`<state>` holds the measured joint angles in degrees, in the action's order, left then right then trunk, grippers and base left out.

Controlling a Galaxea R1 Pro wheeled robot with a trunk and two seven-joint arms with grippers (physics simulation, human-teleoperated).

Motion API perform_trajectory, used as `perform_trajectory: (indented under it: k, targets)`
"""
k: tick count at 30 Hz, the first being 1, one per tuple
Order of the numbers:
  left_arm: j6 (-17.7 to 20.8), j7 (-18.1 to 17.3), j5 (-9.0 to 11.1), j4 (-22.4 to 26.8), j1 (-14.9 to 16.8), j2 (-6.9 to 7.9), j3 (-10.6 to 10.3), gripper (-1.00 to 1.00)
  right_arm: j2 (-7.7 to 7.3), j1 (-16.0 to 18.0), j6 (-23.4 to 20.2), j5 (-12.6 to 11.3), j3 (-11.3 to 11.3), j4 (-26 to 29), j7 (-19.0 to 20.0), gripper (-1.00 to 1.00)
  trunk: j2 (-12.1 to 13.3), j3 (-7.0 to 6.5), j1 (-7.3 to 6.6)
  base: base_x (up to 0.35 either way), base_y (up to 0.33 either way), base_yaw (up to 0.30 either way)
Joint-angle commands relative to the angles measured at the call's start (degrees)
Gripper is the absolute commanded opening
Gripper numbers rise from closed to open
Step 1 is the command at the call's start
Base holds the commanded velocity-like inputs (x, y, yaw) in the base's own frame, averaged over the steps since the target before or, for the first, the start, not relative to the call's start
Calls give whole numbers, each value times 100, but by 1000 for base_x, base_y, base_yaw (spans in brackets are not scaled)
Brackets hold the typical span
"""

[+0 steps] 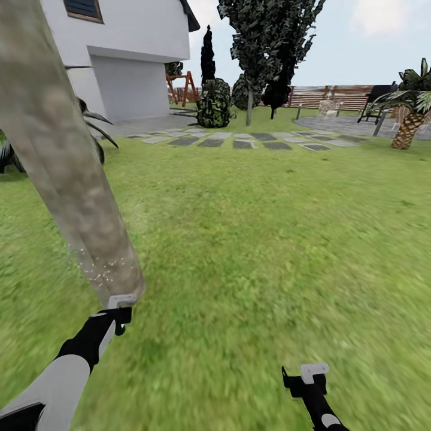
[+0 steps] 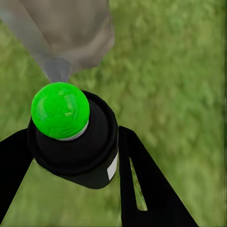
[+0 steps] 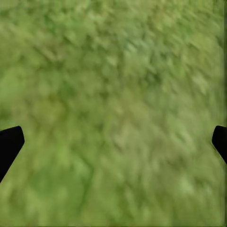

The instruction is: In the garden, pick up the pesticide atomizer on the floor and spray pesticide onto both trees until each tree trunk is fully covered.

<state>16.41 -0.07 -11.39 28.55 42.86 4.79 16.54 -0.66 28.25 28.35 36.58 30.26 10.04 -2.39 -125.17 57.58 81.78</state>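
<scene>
1. Left gripper [image 2: 71, 156] clenches the pesticide atomizer [image 2: 75, 142], its top green, right beside the tree trunk [image 1: 66, 173]
2. Right gripper [image 3: 113, 142] hangs released, fingers spread, over the lawn [image 1: 269, 239]

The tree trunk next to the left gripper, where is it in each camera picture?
Head view: tree trunk slants down the left side, above the left gripper.
Left wrist view: trunk base, beyond the atomizer.
Right wrist view: not in it.
Shared landmark: lawn.
</scene>
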Motion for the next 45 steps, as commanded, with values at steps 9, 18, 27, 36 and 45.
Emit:
perform_trajectory:
  k: [9, 18, 27, 36, 45]
  targets:
    - [99, -14, -65, 19, 3, -1, 24, -100, 5, 5, 22, 60, 32, -10, -25, 100, -2, 5, 1, 203, -231, 215]
    - [123, -35, -59, 14, 3, -12, 24, -100, 5, 5, 22, 60, 32, -11, -25, 100, -2, 5, 1, 203, -231, 275]
    - [117, -21, -66, 19, 3, -111, 25, -100, -3, 5, 22, 60, 32, -11, -25, 100, -2, 5, 1, 203, -230, 195]
    - [103, -6, -65, 19, 3, -110, 33, -100, -13, 5, 22, 60, 32, -6, -33, 100, -2, 5, 1, 157, -236, 2]
    - [84, 9, -65, 25, 3, -110, 33, -100, -7, 5, 22, 60, 32, -11, -34, 100, -2, 5, 1, 8, -231, 98]
